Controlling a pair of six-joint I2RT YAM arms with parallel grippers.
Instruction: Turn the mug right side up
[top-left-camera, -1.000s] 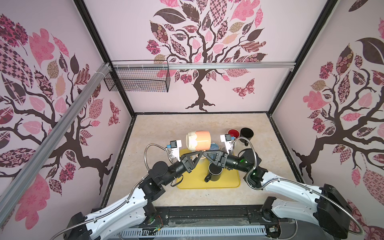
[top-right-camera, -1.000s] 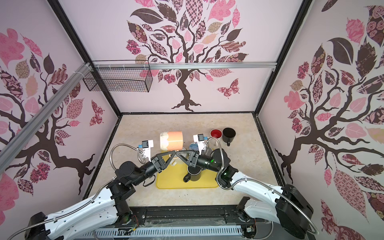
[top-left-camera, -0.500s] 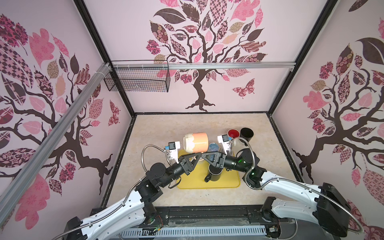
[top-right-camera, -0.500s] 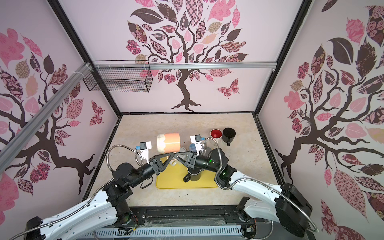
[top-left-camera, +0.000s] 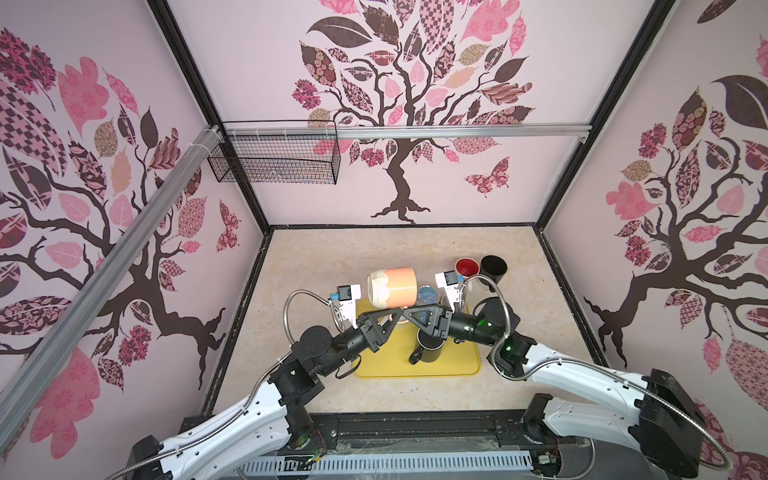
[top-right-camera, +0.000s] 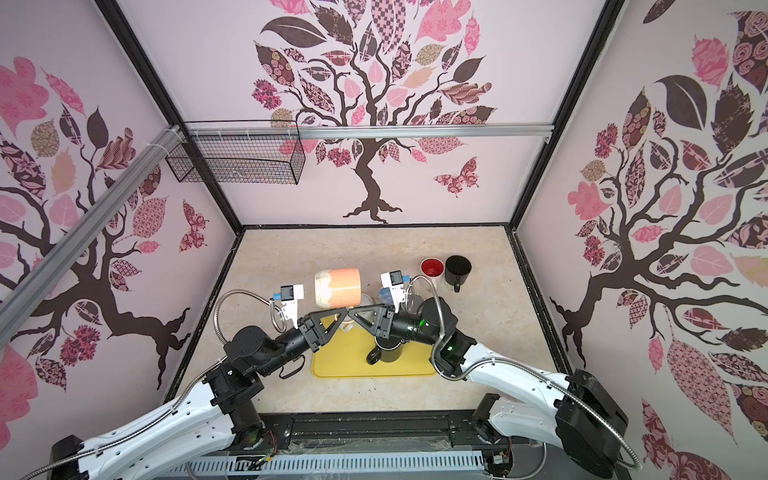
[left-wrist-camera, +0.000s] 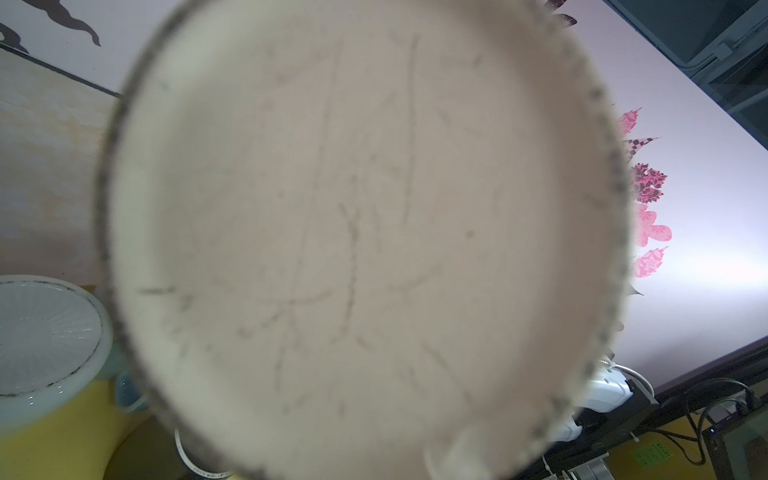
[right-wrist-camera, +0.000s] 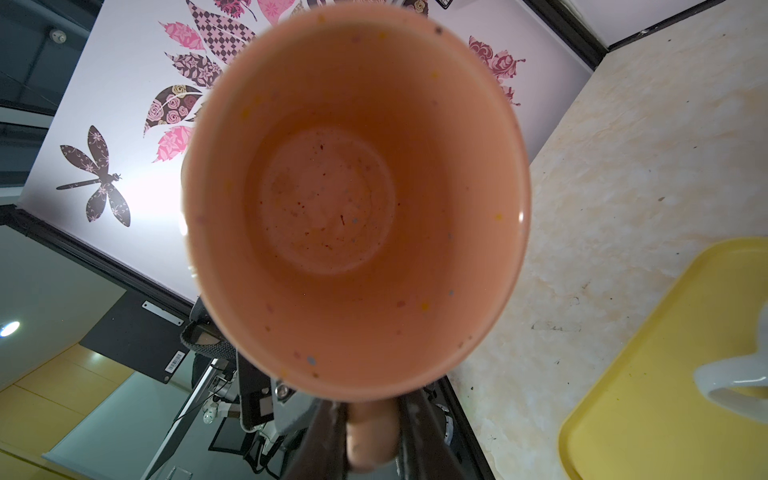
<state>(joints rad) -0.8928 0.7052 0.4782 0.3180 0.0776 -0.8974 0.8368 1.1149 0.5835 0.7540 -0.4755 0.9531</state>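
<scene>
Here's the peach mug (top-left-camera: 392, 286), up in the air on its side above the yellow tray (top-left-camera: 457, 361), mouth facing the right arm, base facing the left. The right pincer (right-wrist-camera: 370, 419) is pinching its handle, a finger on each side. The left pincer (top-left-camera: 394, 312) sits tip to tip with it under the mug; spread or pressed together, I can't tell. A black mug (top-left-camera: 430, 353) stands upside down on the tray.

Mug (top-left-camera: 392, 286) slightly further left.

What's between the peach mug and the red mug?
In both top views, the right arm's white wrist camera and a blue cup sit between peach mug and red mug.
</scene>
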